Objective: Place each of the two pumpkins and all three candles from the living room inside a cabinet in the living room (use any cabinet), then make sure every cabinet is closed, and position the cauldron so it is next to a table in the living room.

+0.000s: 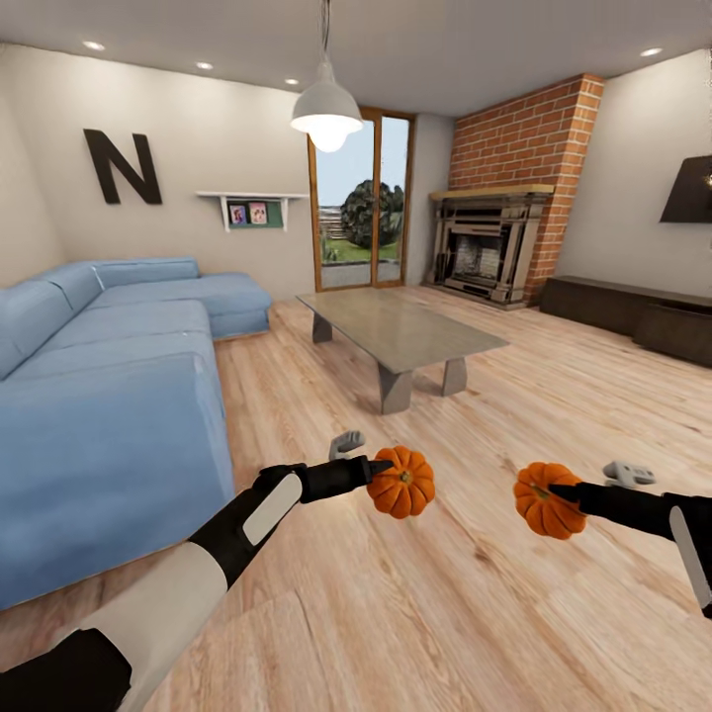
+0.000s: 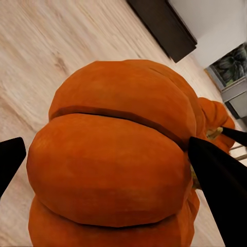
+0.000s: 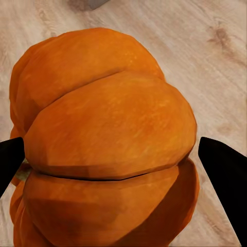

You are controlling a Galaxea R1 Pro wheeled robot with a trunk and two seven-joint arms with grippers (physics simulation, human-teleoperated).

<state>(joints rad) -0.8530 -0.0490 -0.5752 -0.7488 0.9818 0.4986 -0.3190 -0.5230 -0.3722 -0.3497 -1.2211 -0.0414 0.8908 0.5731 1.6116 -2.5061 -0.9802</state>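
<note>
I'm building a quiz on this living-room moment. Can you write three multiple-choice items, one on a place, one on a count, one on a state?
1. Where is the long dark cabinet?
A) against the right wall
B) beside the sofa
C) under the window

2. How many pumpkins are held above the floor?
A) one
B) two
C) three

3. What is the left gripper doing?
A) hanging open
B) resting on the table
C) shut on a pumpkin

Answers: 1 A, it runs along the wall right of the fireplace. 2 B, the left pumpkin and the right pumpkin, one per gripper. 3 C, in the left wrist view its fingers flank the pumpkin.
</note>
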